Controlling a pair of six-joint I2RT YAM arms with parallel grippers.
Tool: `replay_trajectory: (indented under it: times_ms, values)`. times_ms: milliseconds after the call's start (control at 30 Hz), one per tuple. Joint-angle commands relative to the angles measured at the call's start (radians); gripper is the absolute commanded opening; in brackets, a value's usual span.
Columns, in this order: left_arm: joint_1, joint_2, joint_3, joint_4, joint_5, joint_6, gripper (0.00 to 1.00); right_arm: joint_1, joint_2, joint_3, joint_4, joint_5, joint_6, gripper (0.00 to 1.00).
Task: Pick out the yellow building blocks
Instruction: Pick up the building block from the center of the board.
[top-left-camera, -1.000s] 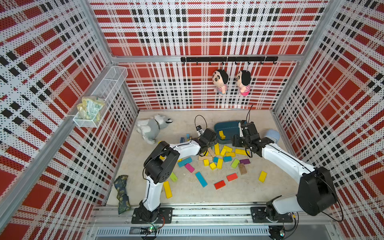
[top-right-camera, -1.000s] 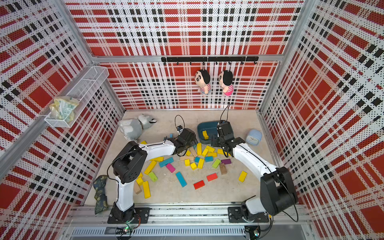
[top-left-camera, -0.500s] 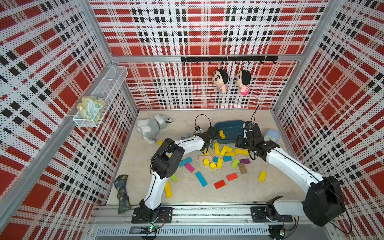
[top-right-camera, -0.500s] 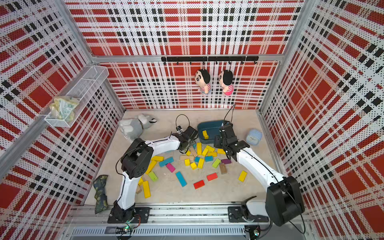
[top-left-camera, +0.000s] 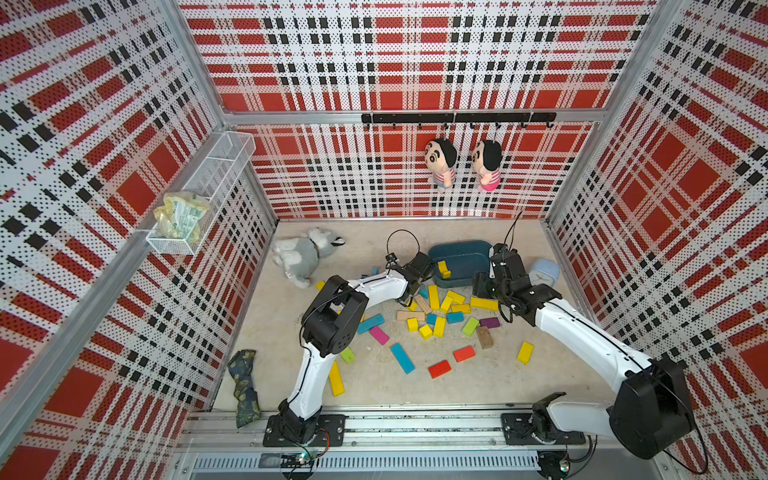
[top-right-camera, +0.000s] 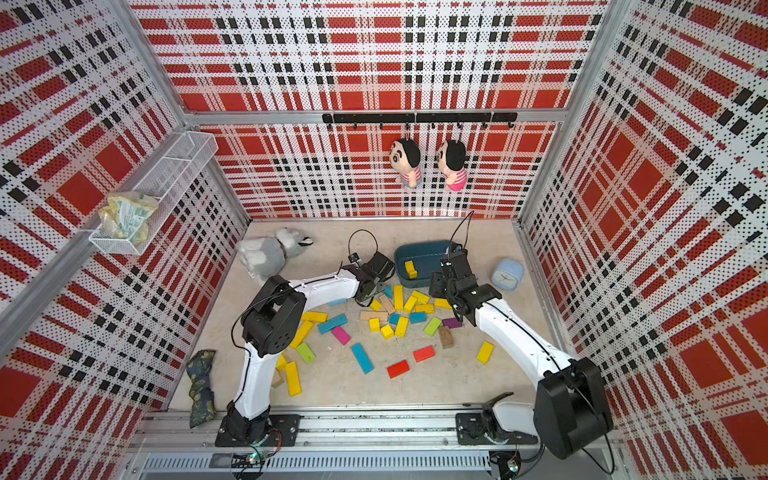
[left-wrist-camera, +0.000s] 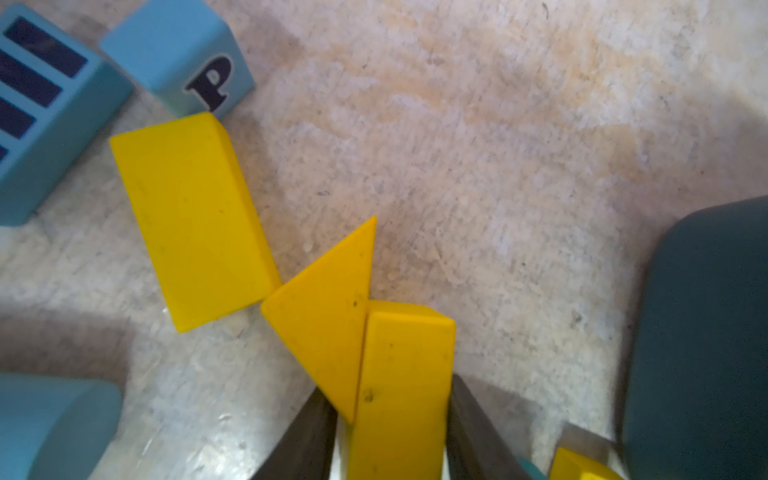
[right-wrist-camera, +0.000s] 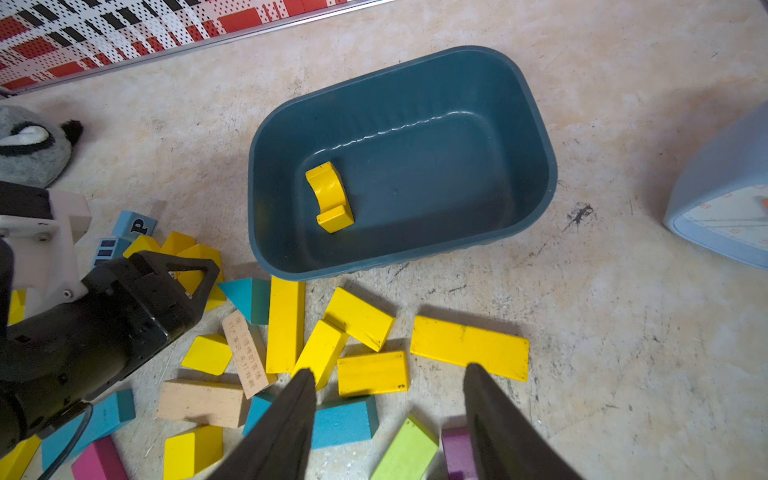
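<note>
Several yellow building blocks (top-left-camera: 433, 297) lie scattered with other colours in front of the dark teal bin (top-left-camera: 457, 249). A yellow arch (right-wrist-camera: 330, 197) rests inside the bin (right-wrist-camera: 536, 124). My left gripper (left-wrist-camera: 390, 390) sits low at the bin's left corner, shut on an upright yellow block (left-wrist-camera: 405, 374). A yellow wedge (left-wrist-camera: 328, 316) touches that block, and a yellow brick (left-wrist-camera: 191, 220) lies beside it. My right gripper (right-wrist-camera: 388, 370) hangs open above the pile, with nothing between its fingers. Below it lie a short yellow brick (right-wrist-camera: 372, 372) and a long flat yellow bar (right-wrist-camera: 469, 347).
A grey plush toy (top-left-camera: 299, 257) lies at the back left and a pale blue clock (top-left-camera: 544, 272) right of the bin. A patterned cloth (top-left-camera: 245, 382) lies at the front left. Blue, red, pink, green, purple and tan blocks mix with the yellow ones. A blue P block (left-wrist-camera: 178, 54) is nearby.
My left gripper has come down and slightly left, away from the bin, and its jaws have closed on a yellow block. The right arm shifted slightly and its jaws stayed open.
</note>
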Motion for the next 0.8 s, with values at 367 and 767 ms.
replay_trajectory:
  times_ms: [367,767]
  values:
    - [-0.009,-0.052,-0.053,0.003,-0.036,0.113,0.18,0.001,-0.042,-0.014,0.007,0.015,0.006,0.60]
    - [-0.056,-0.390,-0.398,0.489,0.093,0.379,0.00,0.002,-0.044,0.029,-0.017,-0.159,0.016,0.61]
